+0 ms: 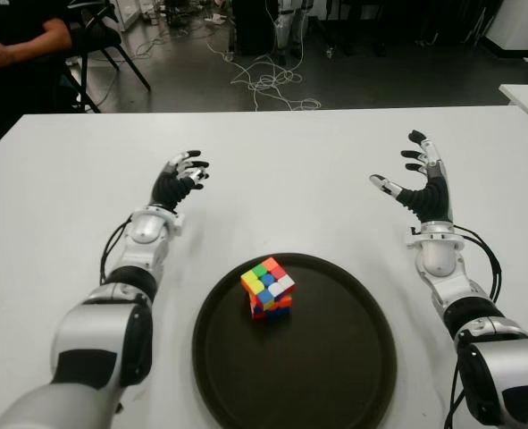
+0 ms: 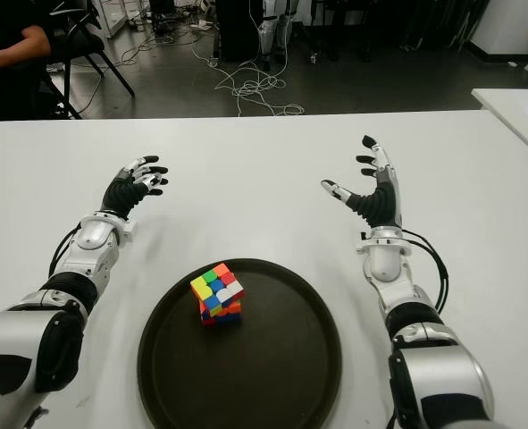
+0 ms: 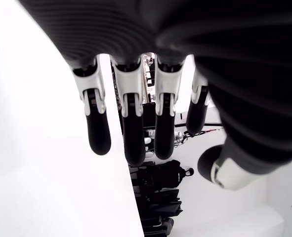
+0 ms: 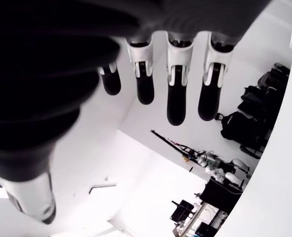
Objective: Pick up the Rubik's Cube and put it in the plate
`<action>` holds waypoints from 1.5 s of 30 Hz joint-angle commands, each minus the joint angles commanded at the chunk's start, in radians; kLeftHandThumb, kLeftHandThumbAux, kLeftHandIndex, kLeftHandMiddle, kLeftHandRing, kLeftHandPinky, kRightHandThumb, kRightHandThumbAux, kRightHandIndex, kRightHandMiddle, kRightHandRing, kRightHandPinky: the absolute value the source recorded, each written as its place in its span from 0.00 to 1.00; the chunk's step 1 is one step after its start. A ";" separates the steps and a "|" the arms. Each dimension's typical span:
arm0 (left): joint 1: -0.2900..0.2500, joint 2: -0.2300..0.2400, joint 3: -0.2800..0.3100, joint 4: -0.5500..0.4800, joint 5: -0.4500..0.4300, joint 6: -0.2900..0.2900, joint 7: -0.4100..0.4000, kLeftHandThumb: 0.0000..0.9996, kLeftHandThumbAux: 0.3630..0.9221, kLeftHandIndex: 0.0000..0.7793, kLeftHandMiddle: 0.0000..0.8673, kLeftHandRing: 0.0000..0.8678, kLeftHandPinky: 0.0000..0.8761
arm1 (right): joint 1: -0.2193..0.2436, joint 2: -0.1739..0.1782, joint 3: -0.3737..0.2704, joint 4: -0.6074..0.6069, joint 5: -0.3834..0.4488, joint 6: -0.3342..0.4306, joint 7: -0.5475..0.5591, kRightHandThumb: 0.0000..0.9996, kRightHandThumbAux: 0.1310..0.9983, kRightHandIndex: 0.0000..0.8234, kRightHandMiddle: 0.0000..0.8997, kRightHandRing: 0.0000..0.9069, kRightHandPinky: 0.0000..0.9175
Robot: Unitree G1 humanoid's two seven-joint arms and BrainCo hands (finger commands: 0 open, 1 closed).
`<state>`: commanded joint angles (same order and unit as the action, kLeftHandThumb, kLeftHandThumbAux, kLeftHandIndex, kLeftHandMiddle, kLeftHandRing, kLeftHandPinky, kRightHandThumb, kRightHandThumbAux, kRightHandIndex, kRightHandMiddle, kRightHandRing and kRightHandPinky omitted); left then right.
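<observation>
Left eye view: multicoloured Rubik's Cube (image 1: 267, 288) sits in round dark plate (image 1: 335, 375); I log task done. Left hand (image 1: 181, 176), right hand (image 1: 418, 176) spread, empty, over white counter (image 1: 290, 170).

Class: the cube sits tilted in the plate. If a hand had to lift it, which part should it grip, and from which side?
Grip two opposite side faces of the cube, coming from above: its top is clear, while the plate blocks low approaches. It stands tilted, so angle the fingers to match.

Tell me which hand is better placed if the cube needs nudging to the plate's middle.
Left, narrowly. The cube sits left of center in the plate, nearer the left hand. The right hand is farther; both are open.
</observation>
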<state>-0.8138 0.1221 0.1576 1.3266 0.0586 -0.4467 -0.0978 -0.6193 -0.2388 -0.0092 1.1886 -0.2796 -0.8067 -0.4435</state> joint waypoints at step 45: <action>0.015 -0.015 0.037 0.000 -0.029 -0.063 -0.044 0.06 0.64 0.10 0.17 0.14 0.14 | -0.014 0.042 -0.146 0.030 0.264 0.158 0.395 0.00 0.59 0.09 0.15 0.15 0.16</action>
<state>-0.7991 0.1072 0.1941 1.3262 0.0294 -0.5101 -0.1416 -0.6337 -0.1967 -0.1551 1.2183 -0.0157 -0.6488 -0.0481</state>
